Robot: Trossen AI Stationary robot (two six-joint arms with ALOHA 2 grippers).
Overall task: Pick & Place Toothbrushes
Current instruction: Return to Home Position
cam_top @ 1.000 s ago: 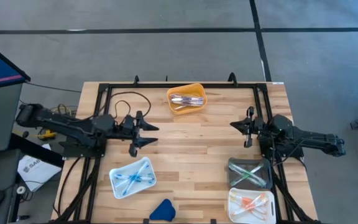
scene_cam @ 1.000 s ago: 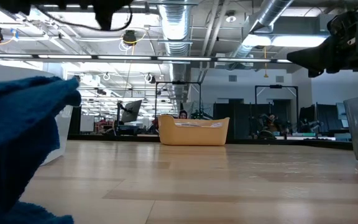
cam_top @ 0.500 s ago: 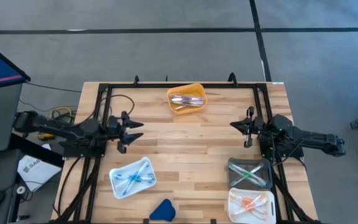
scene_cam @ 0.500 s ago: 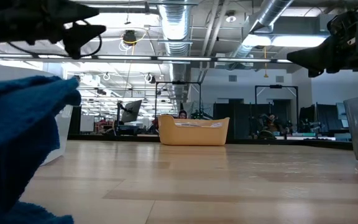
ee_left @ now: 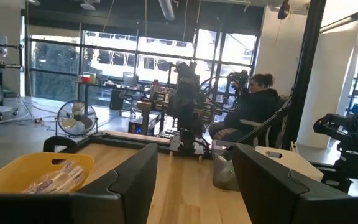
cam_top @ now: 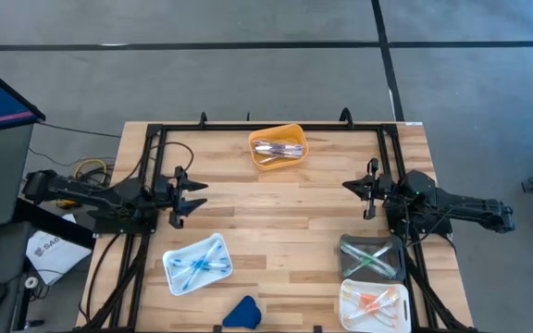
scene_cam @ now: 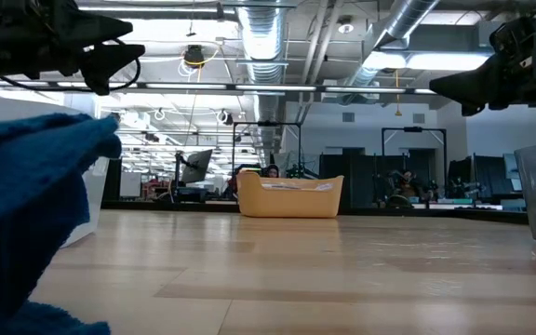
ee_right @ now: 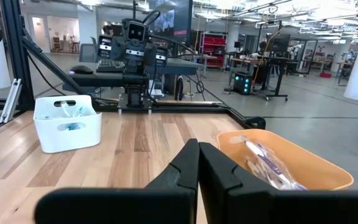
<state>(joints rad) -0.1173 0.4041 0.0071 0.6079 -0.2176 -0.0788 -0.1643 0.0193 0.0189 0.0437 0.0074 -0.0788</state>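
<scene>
Thin plastic toothbrushes (cam_top: 278,148) sorted by colour, none loose: yellow plastic bin (cam_top: 277,129) at the wooden worktop's (cam_top: 285,213) far edge, white bin (cam_top: 228,268) near-left, grey bin (cam_top: 345,242) and second white bin (cam_top: 348,289) at the near-right corner. Parked clear, likely homing: left gripper (cam_top: 181,190) by the left edge, jaws spread, empty; right gripper (cam_top: 364,188) opposite, jaws pinched together, empty.

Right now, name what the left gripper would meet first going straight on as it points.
The left gripper would pass over bare table and probably meet the right gripper facing it; whether their heights match is unclear.
</scene>
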